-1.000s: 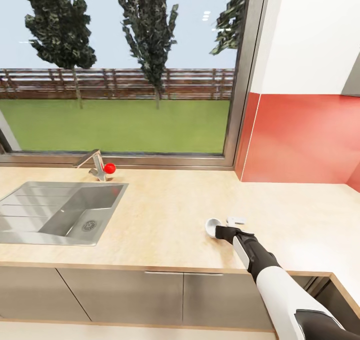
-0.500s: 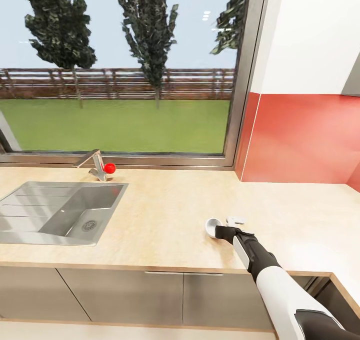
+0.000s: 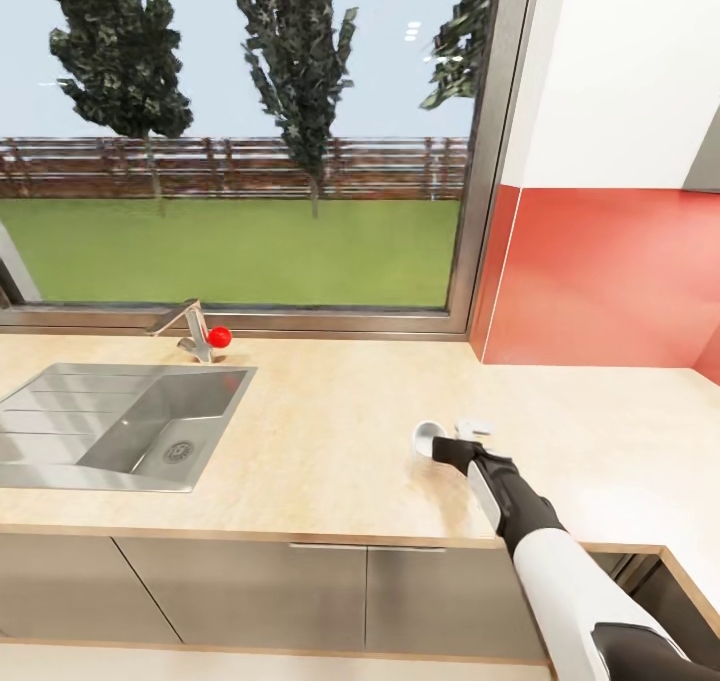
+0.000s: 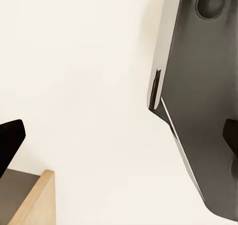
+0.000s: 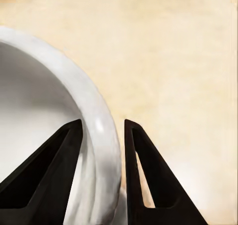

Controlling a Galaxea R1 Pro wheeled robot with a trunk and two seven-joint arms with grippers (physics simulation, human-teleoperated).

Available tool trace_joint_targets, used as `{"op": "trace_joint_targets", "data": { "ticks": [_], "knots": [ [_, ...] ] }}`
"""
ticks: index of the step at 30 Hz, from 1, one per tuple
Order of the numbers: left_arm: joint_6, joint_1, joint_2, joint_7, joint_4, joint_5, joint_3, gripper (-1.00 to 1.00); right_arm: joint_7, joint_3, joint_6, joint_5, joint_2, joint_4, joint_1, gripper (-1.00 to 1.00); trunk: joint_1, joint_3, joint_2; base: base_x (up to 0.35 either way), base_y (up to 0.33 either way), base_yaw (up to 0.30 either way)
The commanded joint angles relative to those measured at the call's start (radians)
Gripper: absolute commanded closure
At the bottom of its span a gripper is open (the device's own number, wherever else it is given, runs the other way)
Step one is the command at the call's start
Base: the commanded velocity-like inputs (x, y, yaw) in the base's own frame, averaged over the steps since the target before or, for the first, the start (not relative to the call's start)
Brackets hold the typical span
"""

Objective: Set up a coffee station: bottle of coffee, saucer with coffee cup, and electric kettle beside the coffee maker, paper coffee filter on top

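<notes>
Your right gripper (image 5: 101,136) holds the coffee cup (image 3: 428,436) by its rim alone: one finger sits inside the bowl, the other outside, and the white wall is pinched between them. That is a thin purchase, I judge, and the cup could twist or slip out if you swing the arm quickly or knock the cup's base against the countertop (image 3: 330,441). The cup hangs upright just over the countertop, well to the right of the sink (image 3: 120,421) and in front of the window (image 3: 240,141), with a small white piece (image 3: 474,427) just beyond it that is too small to identify. Neither the saucer nor the coffee maker is visible here, so placing the cup blind risks setting it wrong. Your left gripper (image 4: 119,140) has both dark fingertips spread wide apart, holding nothing, near a dark panel (image 4: 198,96).
</notes>
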Motion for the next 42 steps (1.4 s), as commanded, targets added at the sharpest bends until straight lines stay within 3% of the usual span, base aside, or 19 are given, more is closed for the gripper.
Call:
{"op": "trace_joint_targets", "data": {
  "ticks": [1, 12, 15, 25, 42],
  "knots": [
    [-0.007, -0.002, 0.001, 0.001, 0.003, -0.011, 0.009, -1.0, 0.004, -0.006, 0.006, -0.004, 0.001, -0.021, -0.001, 1.0, 0.001, -0.002, -0.002, 0.0, 0.0, 0.0],
    [-0.009, -0.002, -0.001, 0.001, -0.004, -0.012, 0.01, -1.0, 0.004, 0.0, 0.019, -0.007, 0.007, -0.248, 0.0, 1.0, 0.001, -0.002, -0.002, 0.0, 0.0, 0.0],
    [-0.009, -0.002, 0.0, 0.001, -0.007, -0.011, 0.014, -1.0, 0.004, 0.0, 0.086, -0.007, 0.007, -0.27, 0.0, 1.0, 0.001, -0.002, -0.002, 0.0, 0.0, 0.0],
    [-0.009, -0.003, -0.003, 0.001, -0.014, -0.008, 0.017, -1.0, 0.004, 0.004, 0.14, -0.007, 0.007, -0.299, 0.0, 1.0, 0.001, -0.002, -0.002, -0.035, 0.0, 0.0],
    [-0.011, -0.003, -0.005, 0.002, -0.016, -0.006, 0.018, -1.0, 0.004, 0.012, 0.144, -0.007, 0.008, -0.3, 0.0, 1.0, 0.001, -0.002, -0.002, -0.32, 0.0, 0.021]
  ]
}}
